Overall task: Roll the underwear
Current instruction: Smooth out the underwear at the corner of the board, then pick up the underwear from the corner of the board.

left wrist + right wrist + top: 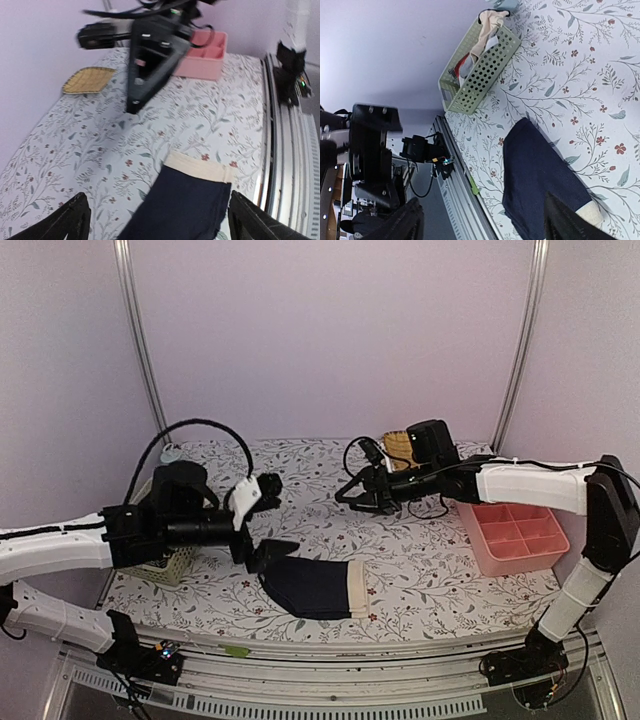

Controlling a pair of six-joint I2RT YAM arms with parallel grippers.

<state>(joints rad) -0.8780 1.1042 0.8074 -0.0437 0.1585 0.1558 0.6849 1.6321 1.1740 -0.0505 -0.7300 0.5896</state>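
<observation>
One pair of underwear [310, 588], dark navy with a beige waistband, lies folded flat near the table's front edge. It also shows in the left wrist view [187, 205] and the right wrist view [540, 175]. My left gripper [264, 524] is open and empty, hovering well above the cloth's left end. My right gripper [350, 497] is open and empty, raised over the table's middle behind the cloth. More underwear [482, 30] sits in a green basket.
The green perforated basket [477, 65] stands at the left, mostly behind my left arm in the top view [172, 565]. A pink compartment tray [515, 535] is at the right. A wicker plate [400, 447] lies at the back. The metal rail [280, 150] runs along the front edge.
</observation>
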